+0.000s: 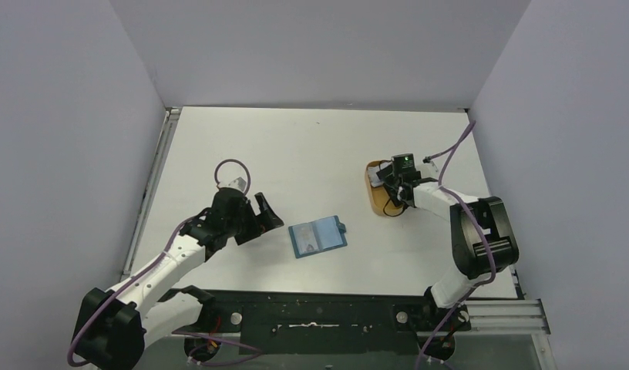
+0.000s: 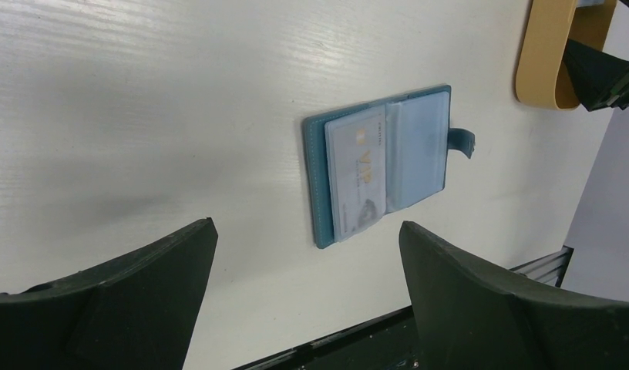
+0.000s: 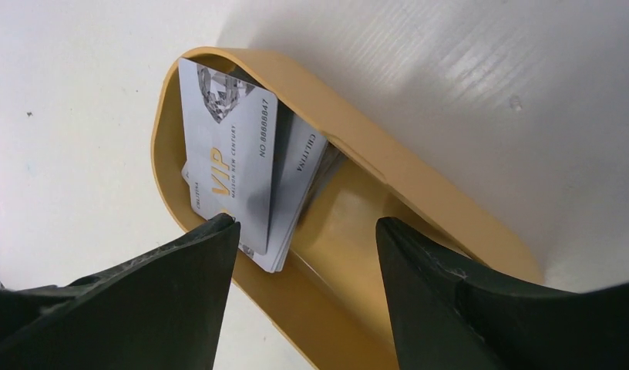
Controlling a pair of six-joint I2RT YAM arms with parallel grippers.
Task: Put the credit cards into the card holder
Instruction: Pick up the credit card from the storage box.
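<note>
Cards (image 3: 234,162) stacked in orange tray (image 3: 419,185), 11 o'clock off right pincer (image 3: 307,223), long axis roughly 12-to-6. Right arm nearest. Both pincers apart, empty. Wallet (image 1: 317,237) open on counter (image 1: 311,154), 12 o'clock of left pincer (image 2: 307,231).

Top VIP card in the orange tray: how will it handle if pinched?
Probably stiff and light: the top card looks thin, flat and unbent. Likely slippery: its face is glossy and it lies on a fanned stack of cards, so it may slide or drag a neighbour. It seems propped against the tray rim, so a nudge might tip it.
</note>
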